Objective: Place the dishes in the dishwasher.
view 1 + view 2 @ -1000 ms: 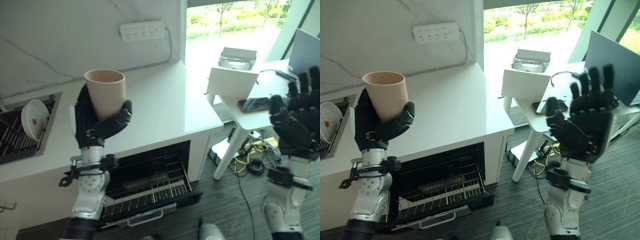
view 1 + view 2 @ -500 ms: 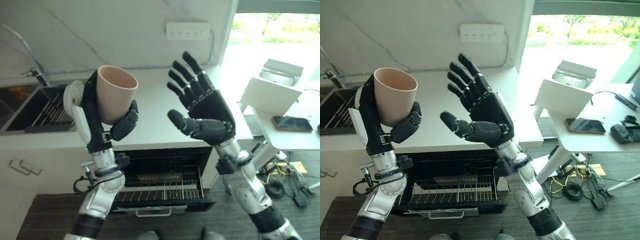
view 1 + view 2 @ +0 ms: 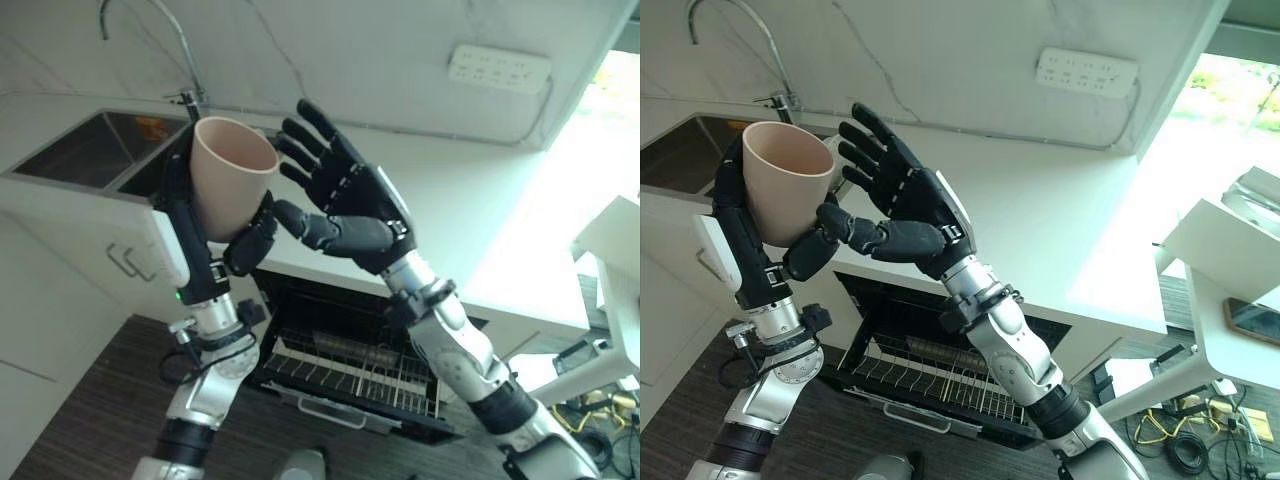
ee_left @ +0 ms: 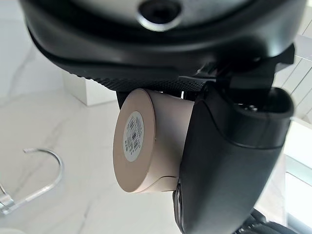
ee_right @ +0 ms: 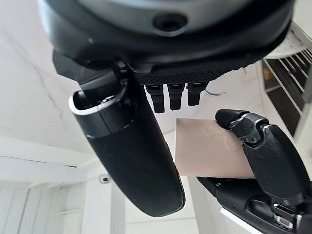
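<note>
Left eye view: I'm gripping the beige cup upright in my left hand, right hand spread beside it; I'm judging it light, rigid, smooth-walled, best held mid-body.

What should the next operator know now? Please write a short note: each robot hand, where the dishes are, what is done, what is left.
Left robot hand: shut on the beige cup, held upright above the counter edge.
Right robot hand: open, fingers spread, right beside the cup, thumb near the left thumb.
Dishwasher: open below the counter, rack pulled out; I cannot tell if it holds any dishes.
Done: cup picked up.
Left: lower the cup into the rack.
</note>
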{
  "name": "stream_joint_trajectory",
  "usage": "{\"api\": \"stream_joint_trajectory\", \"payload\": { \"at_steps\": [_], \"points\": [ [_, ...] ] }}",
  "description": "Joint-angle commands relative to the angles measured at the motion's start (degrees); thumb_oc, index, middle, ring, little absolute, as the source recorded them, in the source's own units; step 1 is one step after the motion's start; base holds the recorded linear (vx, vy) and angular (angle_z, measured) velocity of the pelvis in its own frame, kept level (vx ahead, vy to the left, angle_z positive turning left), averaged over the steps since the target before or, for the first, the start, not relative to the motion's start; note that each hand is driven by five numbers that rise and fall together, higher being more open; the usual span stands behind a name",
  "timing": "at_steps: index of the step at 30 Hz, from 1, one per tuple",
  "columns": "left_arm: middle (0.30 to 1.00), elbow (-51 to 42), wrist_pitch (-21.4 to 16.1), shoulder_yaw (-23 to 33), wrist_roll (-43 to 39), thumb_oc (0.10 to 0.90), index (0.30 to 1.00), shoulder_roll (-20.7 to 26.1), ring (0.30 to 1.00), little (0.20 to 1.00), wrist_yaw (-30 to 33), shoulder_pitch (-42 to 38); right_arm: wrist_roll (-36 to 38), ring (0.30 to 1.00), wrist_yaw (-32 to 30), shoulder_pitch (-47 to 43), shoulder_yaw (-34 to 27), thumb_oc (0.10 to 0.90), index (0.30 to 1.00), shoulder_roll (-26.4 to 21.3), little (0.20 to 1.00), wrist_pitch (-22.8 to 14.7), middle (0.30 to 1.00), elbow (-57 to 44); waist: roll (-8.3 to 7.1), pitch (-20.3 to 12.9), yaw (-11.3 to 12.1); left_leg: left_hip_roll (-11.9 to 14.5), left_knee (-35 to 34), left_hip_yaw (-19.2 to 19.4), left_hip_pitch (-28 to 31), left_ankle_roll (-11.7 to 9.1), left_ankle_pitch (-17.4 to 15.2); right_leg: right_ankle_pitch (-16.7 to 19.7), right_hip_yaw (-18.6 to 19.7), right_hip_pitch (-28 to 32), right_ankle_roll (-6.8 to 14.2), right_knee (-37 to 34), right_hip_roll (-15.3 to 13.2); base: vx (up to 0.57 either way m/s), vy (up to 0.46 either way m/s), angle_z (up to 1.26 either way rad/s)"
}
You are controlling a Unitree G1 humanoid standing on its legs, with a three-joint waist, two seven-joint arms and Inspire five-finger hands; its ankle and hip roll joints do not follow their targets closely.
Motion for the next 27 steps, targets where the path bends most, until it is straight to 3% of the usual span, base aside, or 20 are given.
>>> {"api": "stream_joint_trajectory", "payload": {
  "at_steps": [1,5,18,27],
  "points": [
    [0.3,-0.8,-3.7,-0.9,2.9,0.4,0.3,2.3,0.3,0.3,3.6,-7.7,-0.4,0.9,0.1,-6.6,-2.4,0.8,0.9,4.0,0.9,-4.2,0.9,-1.3,-0.84,-3.8,0.2,1.3,0.5,-1.7,1.9,-1.8,-7.7,-8.2,-1.7,0.5,1.8,2.8,-1.9,0.03,-0.006,0.31],
    [0.3,1.0,-4.9,-1.7,4.9,0.4,0.3,2.6,0.3,0.3,5.4,-8.5,0.0,0.9,-0.3,-8.7,-1.6,0.8,0.9,4.7,0.9,-4.2,0.9,1.2,-0.85,-3.8,2.0,1.1,0.5,-2.8,0.9,-2.1,-6.9,-8.1,-3.6,1.2,1.9,2.8,-2.6,0.04,-0.01,0.3],
    [0.3,4.0,-6.7,-4.9,7.7,0.4,0.3,1.6,0.3,0.3,5.8,-11.0,2.2,0.9,0.5,-13.8,-0.8,0.8,0.9,6.1,0.9,-2.6,0.9,5.3,-0.98,-3.2,4.1,1.1,0.5,-4.3,0.3,-2.5,-5.7,-7.9,-5.7,2.3,1.5,2.8,-2.9,0.02,-0.018,0.15],
    [0.3,3.3,-7.5,-6.3,7.5,0.4,0.3,1.5,0.3,0.3,4.1,-11.4,2.8,0.9,2.7,-15.0,0.8,0.8,0.9,6.4,0.9,3.2,0.9,5.6,-1.19,-2.5,5.0,1.2,0.5,-4.8,-0.1,-2.7,-5.3,-7.5,-6.6,2.3,1.7,2.8,-3.4,0.0,0.001,0.06]
  ]
}}
